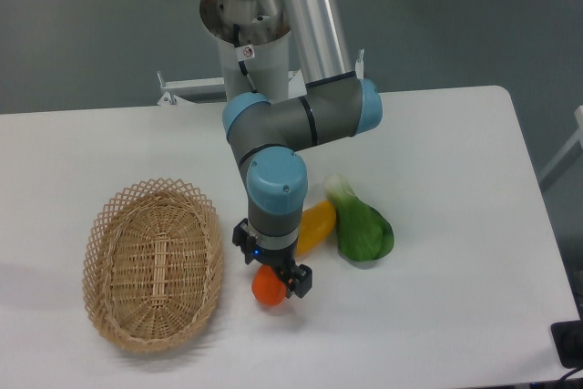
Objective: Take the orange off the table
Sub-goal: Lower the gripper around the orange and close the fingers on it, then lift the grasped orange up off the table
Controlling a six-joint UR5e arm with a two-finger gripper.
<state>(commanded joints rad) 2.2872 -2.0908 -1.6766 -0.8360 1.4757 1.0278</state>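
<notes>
One big white table (pixel 455 179) fills most of the view. On it, at the left, lies an oval woven basket (pixel 153 264). The robot arm (pixel 301 120) bends down over the middle of the table, grey with light blue caps. To the right of the arm lies a green vegetable (pixel 363 225) with a pale stem end. A yellow fruit (pixel 316 225) lies just beside it, partly hidden behind the arm. The gripper (pixel 273 275) points down at the orange (pixel 267 289), which sits on the table near the front edge, between the basket and the green vegetable. The black fingers sit right over the top of the orange and cover part of it. I cannot tell if they are squeezing the orange or only standing around it.
</notes>
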